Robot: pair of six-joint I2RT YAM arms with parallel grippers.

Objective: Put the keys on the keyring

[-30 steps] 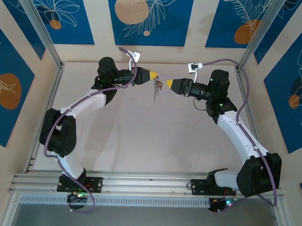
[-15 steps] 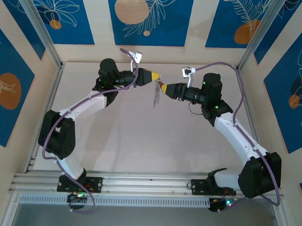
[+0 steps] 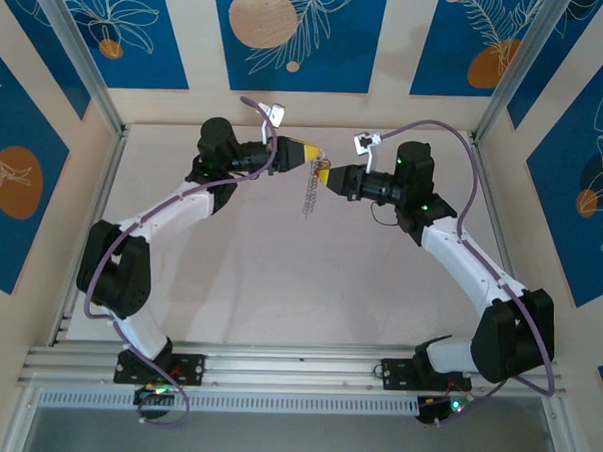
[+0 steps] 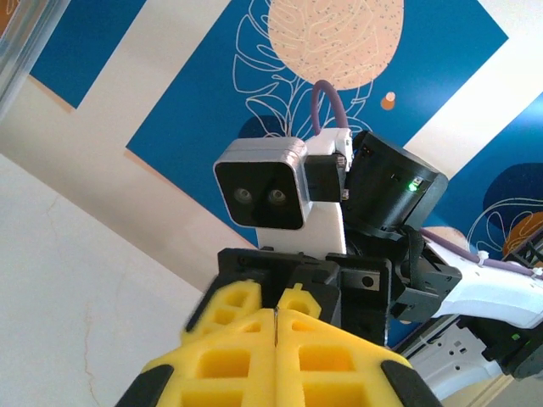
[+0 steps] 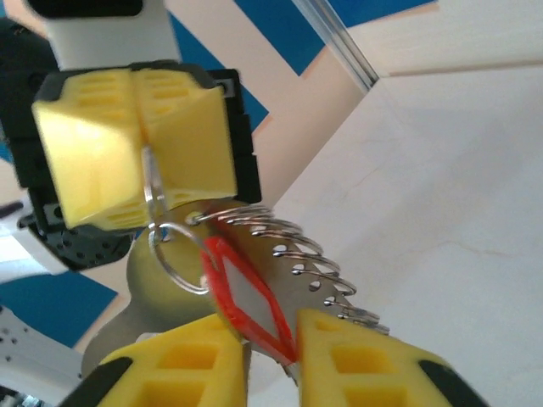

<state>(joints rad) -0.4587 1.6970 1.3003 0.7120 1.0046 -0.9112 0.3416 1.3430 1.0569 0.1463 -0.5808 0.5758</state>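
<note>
Yellow pads of the left gripper are pressed together on the thin wire of the keyring, held in mid-air over the table. I see my right gripper pinching the red key tag just beside that ring.

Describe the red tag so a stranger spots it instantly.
Above the table, two yellow-tipped grippers meet. The right gripper pinches the red tag, a flat red frame with a pale centre. It is the only red piece beside the silver keyring held by the left gripper.
</note>
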